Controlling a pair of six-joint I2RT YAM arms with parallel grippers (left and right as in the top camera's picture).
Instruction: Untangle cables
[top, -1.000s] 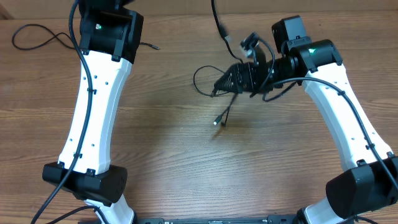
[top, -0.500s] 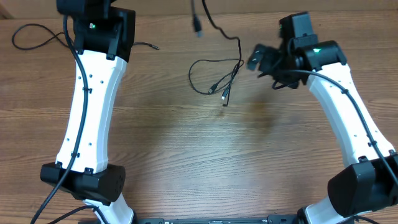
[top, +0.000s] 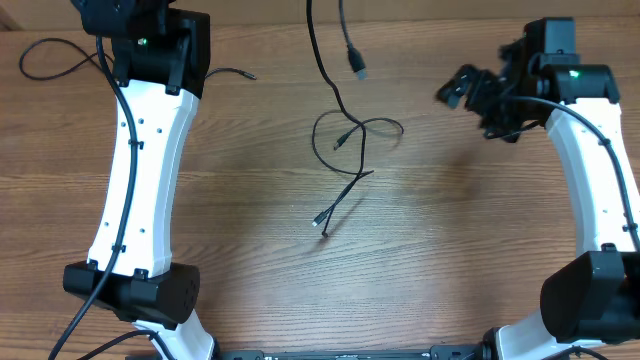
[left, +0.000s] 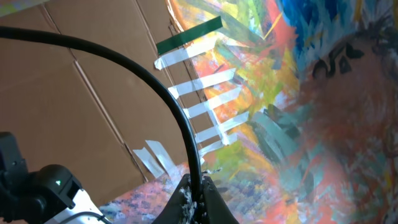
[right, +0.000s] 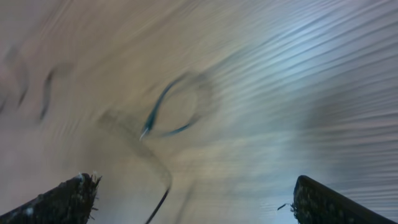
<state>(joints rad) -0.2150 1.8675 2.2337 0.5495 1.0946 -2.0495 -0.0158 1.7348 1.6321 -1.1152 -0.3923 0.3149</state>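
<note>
Left fingers (left: 217, 213) clenched on cable (left: 179, 118); right fingers (right: 67, 200) released, empty, upper right; lift slowly so mid-frame loop (top: 362, 128) slides apart on bench (top: 420, 270).

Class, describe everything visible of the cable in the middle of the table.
The cable is thin, black and flexible. It lies on the wooden table in a loose crossed loop, one tail running down-left to a small plug. A strand leads off the top edge. The right end effector stands apart, open.
</note>
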